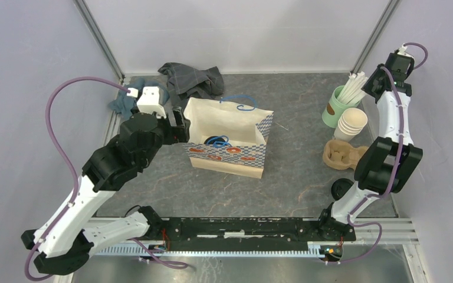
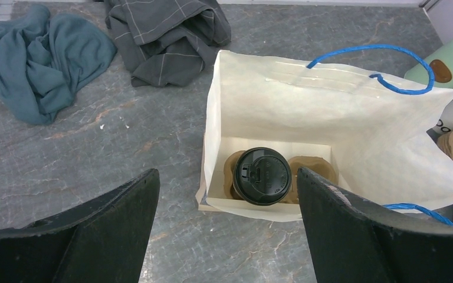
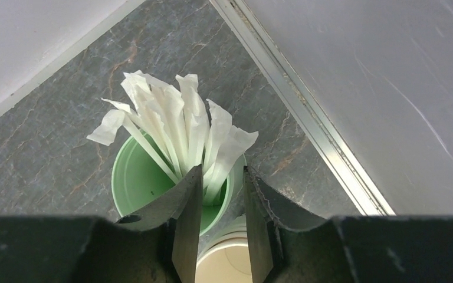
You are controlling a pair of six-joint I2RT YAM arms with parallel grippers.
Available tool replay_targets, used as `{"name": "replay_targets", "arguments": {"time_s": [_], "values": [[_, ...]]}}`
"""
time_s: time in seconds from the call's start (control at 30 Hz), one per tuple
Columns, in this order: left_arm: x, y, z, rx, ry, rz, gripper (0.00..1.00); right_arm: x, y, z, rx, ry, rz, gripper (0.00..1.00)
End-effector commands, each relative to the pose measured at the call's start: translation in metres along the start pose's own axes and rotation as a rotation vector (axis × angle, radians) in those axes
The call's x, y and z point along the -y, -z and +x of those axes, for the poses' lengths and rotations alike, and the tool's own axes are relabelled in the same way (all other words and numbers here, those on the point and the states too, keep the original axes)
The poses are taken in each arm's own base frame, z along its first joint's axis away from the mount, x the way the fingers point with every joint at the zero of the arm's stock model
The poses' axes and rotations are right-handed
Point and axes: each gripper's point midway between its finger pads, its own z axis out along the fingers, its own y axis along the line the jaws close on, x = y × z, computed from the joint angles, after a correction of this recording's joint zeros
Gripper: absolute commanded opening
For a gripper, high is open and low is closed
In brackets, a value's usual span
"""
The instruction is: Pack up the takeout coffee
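The takeout coffee [image 2: 262, 175], a cup with a round black lid, stands in a brown carrier [image 2: 315, 165] at the bottom of the open white paper bag [image 2: 330, 112] with blue handles. In the top view the bag [image 1: 230, 127] stands mid-table and the coffee's black lid shows inside it. My left gripper [image 2: 227, 177] is open and empty, held above the bag's left end [image 1: 183, 127]. My right gripper [image 3: 222, 171] hangs over the mint-green cup of white straws [image 3: 153, 177], jaws a narrow gap apart with nothing between them; in the top view it [image 1: 373, 82] is at the far right.
A stack of lidless cream cups [image 1: 352, 122] stands beside the straw cup [image 1: 337, 106]. A second brown carrier [image 1: 342, 154] and a round black object [image 1: 342, 188] lie near the right arm. A grey cloth [image 1: 191, 79] and a teal cloth [image 1: 124, 103] lie at the back left.
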Motion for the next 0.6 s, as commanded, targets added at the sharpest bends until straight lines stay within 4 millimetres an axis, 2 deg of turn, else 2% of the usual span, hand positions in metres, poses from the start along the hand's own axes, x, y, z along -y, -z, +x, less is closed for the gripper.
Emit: {"name": "replay_targets", "arguments": {"time_s": [0.0, 0.23, 0.57], "values": [[-0.001, 0.002, -0.022, 0.06, -0.024, -0.01, 0.92, 0.003, -0.009, -0.006, 0.034, -0.036, 0.02, 0.37], [0.0, -0.001, -0.021, 0.057, -0.035, -0.017, 0.93, 0.002, -0.018, 0.0, 0.024, -0.046, 0.017, 0.35], [0.0, -0.003, -0.021, 0.054, -0.037, -0.022, 0.93, 0.003, -0.023, 0.002, 0.017, -0.054, 0.023, 0.24]]}}
